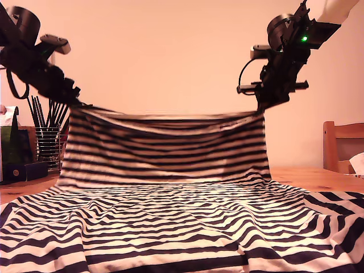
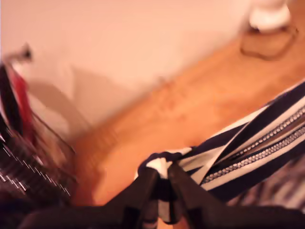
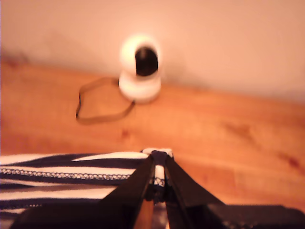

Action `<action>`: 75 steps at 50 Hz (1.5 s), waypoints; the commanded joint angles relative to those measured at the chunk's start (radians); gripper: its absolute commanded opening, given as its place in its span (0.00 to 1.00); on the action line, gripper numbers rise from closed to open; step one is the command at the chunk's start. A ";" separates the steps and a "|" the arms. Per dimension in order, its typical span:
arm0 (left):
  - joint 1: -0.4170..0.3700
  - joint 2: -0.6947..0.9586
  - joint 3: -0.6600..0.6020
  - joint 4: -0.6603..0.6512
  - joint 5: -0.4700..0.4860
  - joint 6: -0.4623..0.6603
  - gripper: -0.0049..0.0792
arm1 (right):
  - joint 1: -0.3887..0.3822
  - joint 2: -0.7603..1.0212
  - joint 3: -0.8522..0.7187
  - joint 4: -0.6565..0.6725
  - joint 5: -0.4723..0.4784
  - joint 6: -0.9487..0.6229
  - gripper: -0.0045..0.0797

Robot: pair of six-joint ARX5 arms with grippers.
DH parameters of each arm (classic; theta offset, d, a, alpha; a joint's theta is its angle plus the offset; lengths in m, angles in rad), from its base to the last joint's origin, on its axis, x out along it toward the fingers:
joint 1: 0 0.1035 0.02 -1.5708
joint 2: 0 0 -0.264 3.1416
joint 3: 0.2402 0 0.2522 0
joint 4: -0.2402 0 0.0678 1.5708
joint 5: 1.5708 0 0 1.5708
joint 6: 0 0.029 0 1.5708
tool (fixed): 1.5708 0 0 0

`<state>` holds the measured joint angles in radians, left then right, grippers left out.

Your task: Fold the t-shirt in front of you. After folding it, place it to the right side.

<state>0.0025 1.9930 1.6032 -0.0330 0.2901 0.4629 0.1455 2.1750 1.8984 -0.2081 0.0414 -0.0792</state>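
Claws clamped: first claw (image 1: 77, 101) at ten o'clock in the exterior view, second claw (image 1: 263, 108) at two, pinching t-shirt (image 1: 165, 153) corners; thin pinches could slip mid-fold.

It looks like a room in a home. A wooden table (image 1: 318, 177) stands against a plain wall, with a wooden chair (image 1: 341, 145) beside it. A wire pen holder (image 1: 48, 145) and a small white camera (image 3: 140, 69) sit on the tabletop.
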 commanded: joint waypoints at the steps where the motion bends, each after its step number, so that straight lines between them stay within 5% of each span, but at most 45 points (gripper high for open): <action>1: 0.004 -0.064 0.005 -0.025 0.001 -0.012 0.03 | 0.003 -0.029 0.010 -0.023 -0.009 0.005 0.04; 41: 0.005 -0.263 0.005 -0.670 -0.011 -0.161 0.03 | -0.011 -0.251 -0.001 -0.629 -0.139 0.052 0.04; 62: 0.005 -0.316 -0.028 -0.618 0.017 -0.195 0.03 | -0.009 -0.378 -0.264 -0.410 -0.135 0.057 0.04; 75: -0.006 -0.398 -0.233 -0.508 0.024 -0.223 0.03 | -0.020 -0.518 -0.475 -0.323 -0.119 0.057 0.04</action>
<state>-0.0002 1.6321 1.4212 -0.5648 0.3134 0.2504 0.1371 1.6943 1.4548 -0.5514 -0.0856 -0.0257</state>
